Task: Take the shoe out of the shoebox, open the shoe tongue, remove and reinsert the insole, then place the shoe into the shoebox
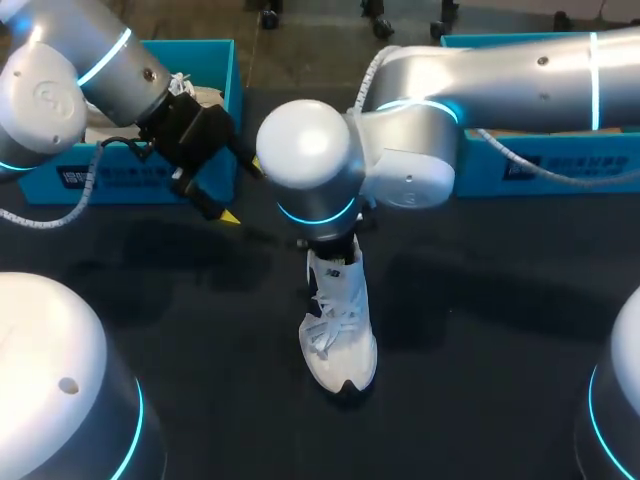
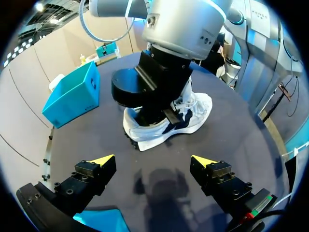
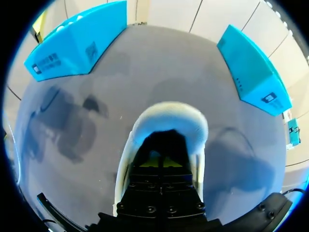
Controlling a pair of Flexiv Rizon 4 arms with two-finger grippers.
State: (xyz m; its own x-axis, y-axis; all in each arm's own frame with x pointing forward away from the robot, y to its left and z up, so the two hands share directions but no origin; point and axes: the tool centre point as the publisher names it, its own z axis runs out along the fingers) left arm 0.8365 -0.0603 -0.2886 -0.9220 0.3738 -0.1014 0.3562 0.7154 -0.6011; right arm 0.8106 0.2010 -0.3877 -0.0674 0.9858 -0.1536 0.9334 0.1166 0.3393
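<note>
A white shoe (image 1: 338,335) with dark trim stands upright on the black table, toe toward the front edge. My right arm reaches in from the right and its wrist (image 1: 330,245) hangs over the heel, hiding the gripper in the head view. In the right wrist view my right gripper (image 3: 161,159) is shut, tips together down inside the shoe's opening (image 3: 169,113); whether it pinches anything is hidden. My left gripper (image 2: 154,162) is open and empty above bare table, short of the shoe (image 2: 193,113). In the head view it (image 1: 215,205) sits left of the shoe.
One blue shoebox (image 1: 215,60) stands at the back left with something white inside. A second blue box (image 1: 560,165) stands at the back right under my right arm. Both also show in the right wrist view (image 3: 77,41) (image 3: 253,72).
</note>
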